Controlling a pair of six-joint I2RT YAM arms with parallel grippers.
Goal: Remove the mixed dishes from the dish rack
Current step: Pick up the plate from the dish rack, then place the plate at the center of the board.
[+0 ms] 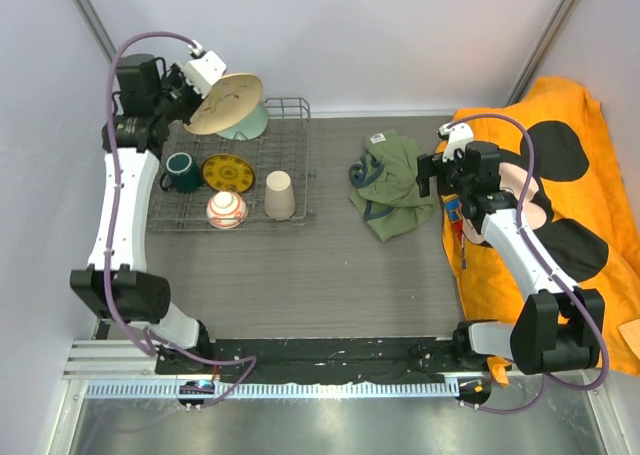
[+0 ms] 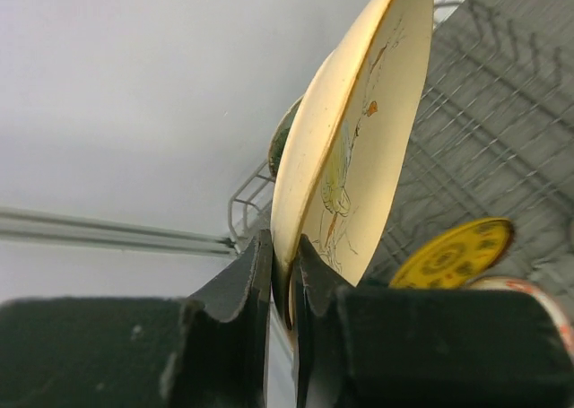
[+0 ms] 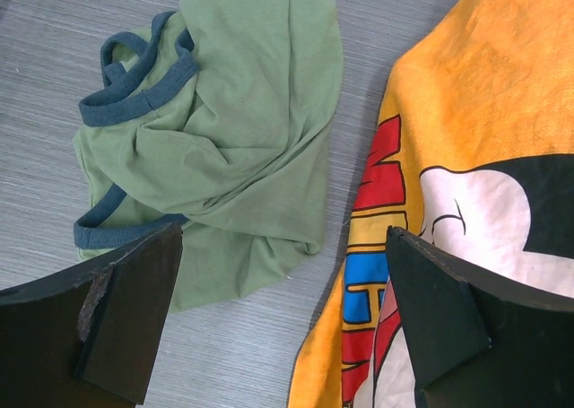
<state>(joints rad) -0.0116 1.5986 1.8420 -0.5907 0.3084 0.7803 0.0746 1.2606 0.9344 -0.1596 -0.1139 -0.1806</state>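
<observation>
The left end effector (image 2: 282, 247) clamps the smooth rim of the round cream floral plate (image 2: 359, 148), which is tilted above the far left corner of the grey wire dish rack (image 1: 300, 135). Right of the rack, the right end effector (image 3: 285, 247), fingers apart, hangs by a crumpled olive-green garment (image 3: 224, 130).

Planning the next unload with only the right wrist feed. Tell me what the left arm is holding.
Observer: The left gripper is shut on the cream floral plate, tilted over the dish rack's far end.
Operator: List what sits in the rack.
Observer: In it: dark green mug, small yellow patterned plate, small red-and-white patterned bowl, beige cup, pale green plate.
Operator: Name the dish nearest the right arm.
Observer: The beige cup, by the rack's right side.
</observation>
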